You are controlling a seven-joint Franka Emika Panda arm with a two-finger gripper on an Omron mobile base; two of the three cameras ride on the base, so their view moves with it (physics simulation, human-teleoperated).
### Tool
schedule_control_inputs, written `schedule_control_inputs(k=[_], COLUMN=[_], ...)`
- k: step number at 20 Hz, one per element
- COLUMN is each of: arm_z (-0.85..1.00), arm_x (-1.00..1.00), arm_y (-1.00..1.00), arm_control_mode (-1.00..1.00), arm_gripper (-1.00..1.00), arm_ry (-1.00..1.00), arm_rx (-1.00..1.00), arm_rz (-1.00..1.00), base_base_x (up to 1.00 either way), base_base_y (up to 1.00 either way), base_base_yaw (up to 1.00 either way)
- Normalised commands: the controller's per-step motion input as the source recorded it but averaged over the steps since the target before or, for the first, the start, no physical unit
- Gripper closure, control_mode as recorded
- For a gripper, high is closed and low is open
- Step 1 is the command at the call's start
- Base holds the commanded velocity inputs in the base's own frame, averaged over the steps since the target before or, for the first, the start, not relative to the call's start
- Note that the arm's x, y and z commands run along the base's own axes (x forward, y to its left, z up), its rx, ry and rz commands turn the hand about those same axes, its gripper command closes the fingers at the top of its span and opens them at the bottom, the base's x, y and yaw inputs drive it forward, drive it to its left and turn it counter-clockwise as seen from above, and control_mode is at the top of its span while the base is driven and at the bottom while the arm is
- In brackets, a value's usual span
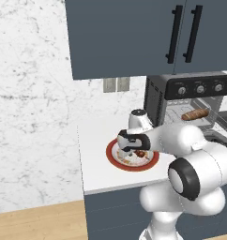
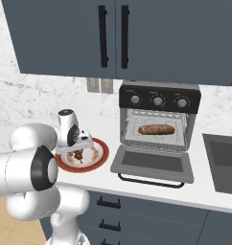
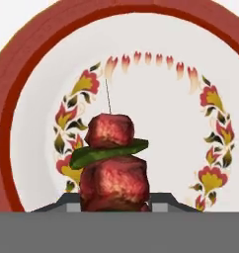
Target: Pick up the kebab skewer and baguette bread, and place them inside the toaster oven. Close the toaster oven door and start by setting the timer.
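White countertop and marble wall surround us. Our claw (image 2: 77, 152) hovers low over the red-rimmed plate (image 3: 22, 59), the kebab skewer (image 3: 114, 158) held between its fingers. Beyond, the baguette bread (image 2: 156, 129) lies in the toaster oven (image 2: 158, 131). Pinching one chunk off-centre could swing and drop the skewer.

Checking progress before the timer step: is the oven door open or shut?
Open. The oven door lies dropped flat on the counter in front of the oven, with the bread visible on the rack inside.
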Motion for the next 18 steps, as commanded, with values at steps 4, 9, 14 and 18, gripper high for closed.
schedule_control_inputs(k=[4,9,14,18], arm_z=[0.83,0.96,0.93,0.88], arm_x=[-0.59,-0.12,-0.23,-0.36], arm_y=[-0.10,-0.05,-0.23,-0.39], arm_control_mode=[-1.00,-1.00,-1.00,-1.00], arm_gripper=[1.00,1.00,1.00,1.00], arm_ry=[-0.12,-0.16,-0.16,-0.10], arm_rx=[0.04,0.06,0.11,0.16], arm_rz=[-0.31,-0.38,-0.42,-0.48], base_base_x=[0.00,0.00,0.00,0.00], base_base_y=[0.00,0.00,0.00,0.00], base_base_yaw=[0.00,0.00,0.00,0.00])
